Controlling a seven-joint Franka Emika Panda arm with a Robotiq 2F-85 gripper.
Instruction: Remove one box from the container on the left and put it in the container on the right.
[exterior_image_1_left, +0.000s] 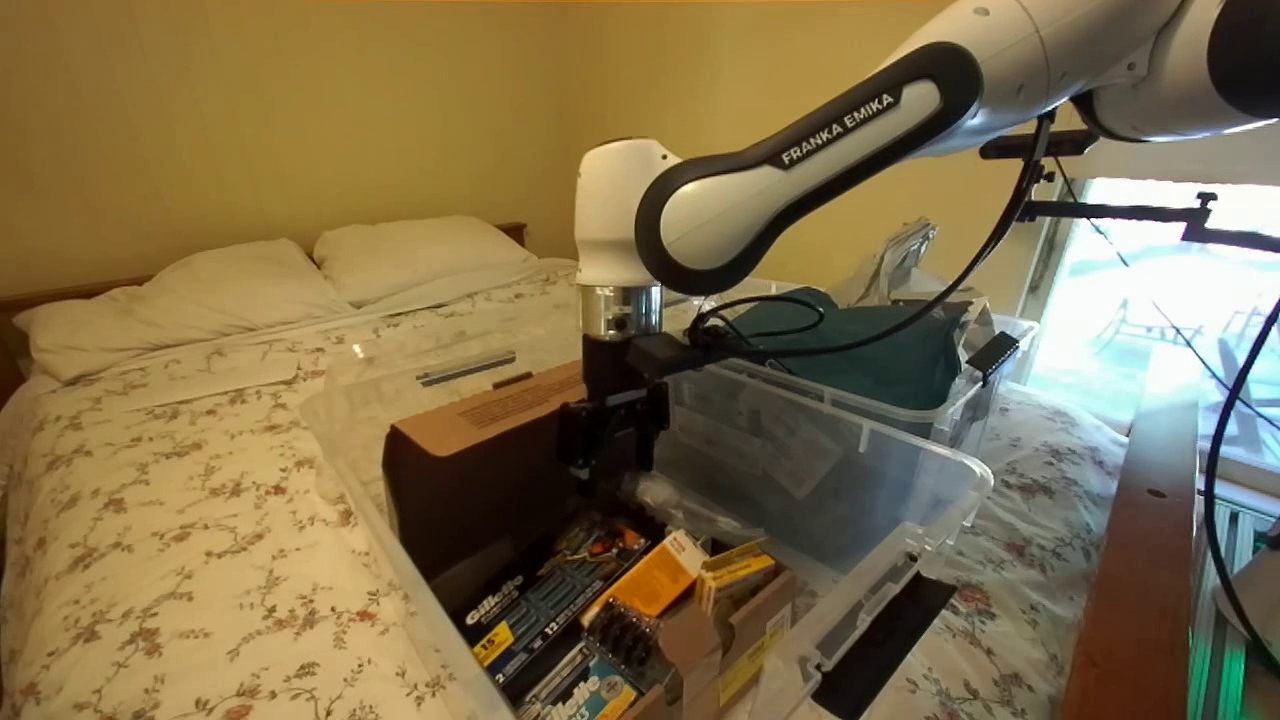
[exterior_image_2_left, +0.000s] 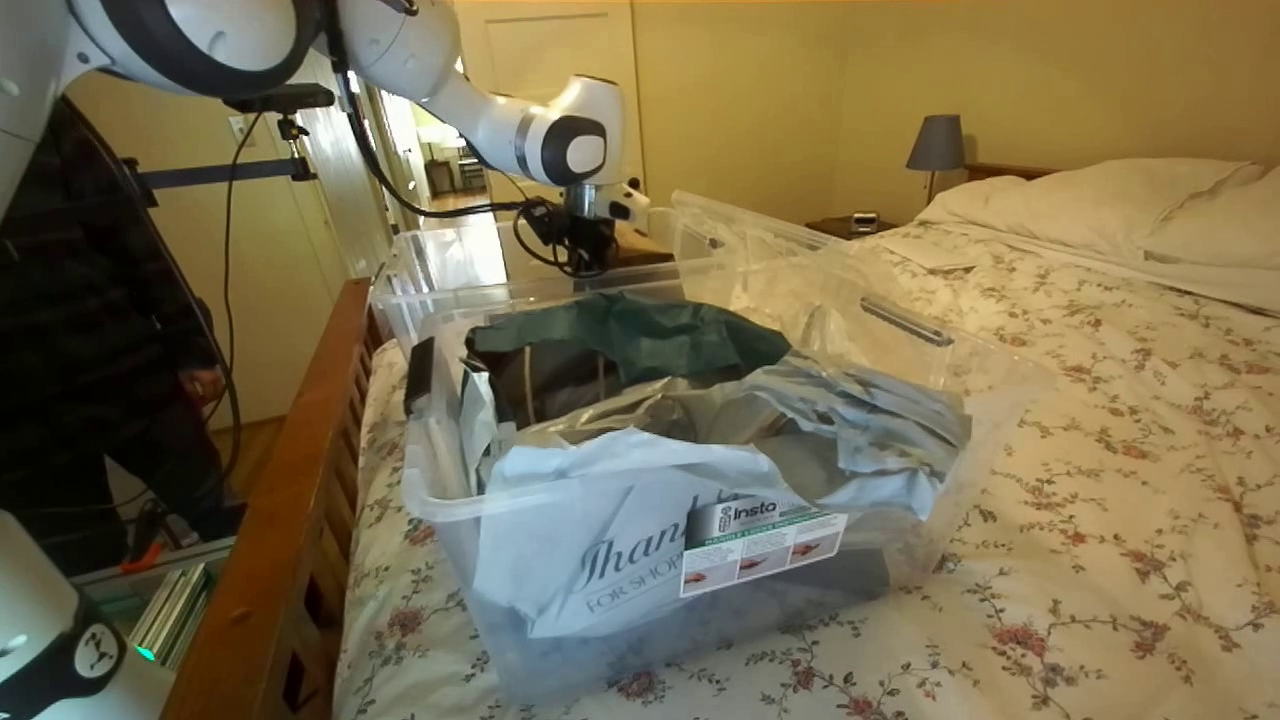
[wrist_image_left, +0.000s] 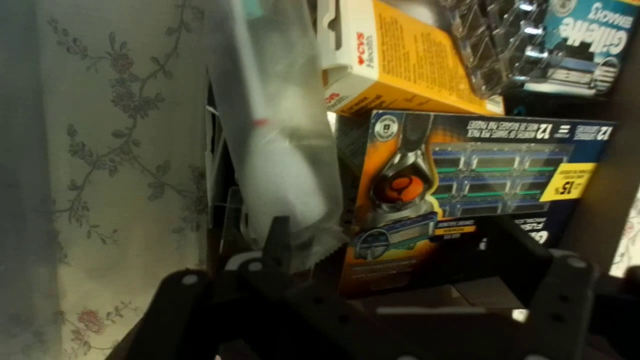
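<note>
My gripper (exterior_image_1_left: 613, 470), pointing into a clear container (exterior_image_1_left: 880, 490).
My fingers (wrist_image_left: 277, 245) stand apart above a dark-blue Gillette box (wrist_image_left: 455, 190), an orange CVS box (wrist_image_left: 417, 65) beside it.

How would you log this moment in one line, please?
gripper: open, above razor pack | yellow box: beside razor pack | location: clear bin on bed | grasp: none

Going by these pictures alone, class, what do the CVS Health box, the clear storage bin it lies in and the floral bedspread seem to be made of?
CVS Health box: probably smooth, printed paperboard; its end shows a cut notch and folded edges.
Clear storage bin: likely moulded plastic, slightly cloudy; floral print shows through.
Floral bedspread: matte fabric, lightly wrinkled; fibre type can't be told.
</note>
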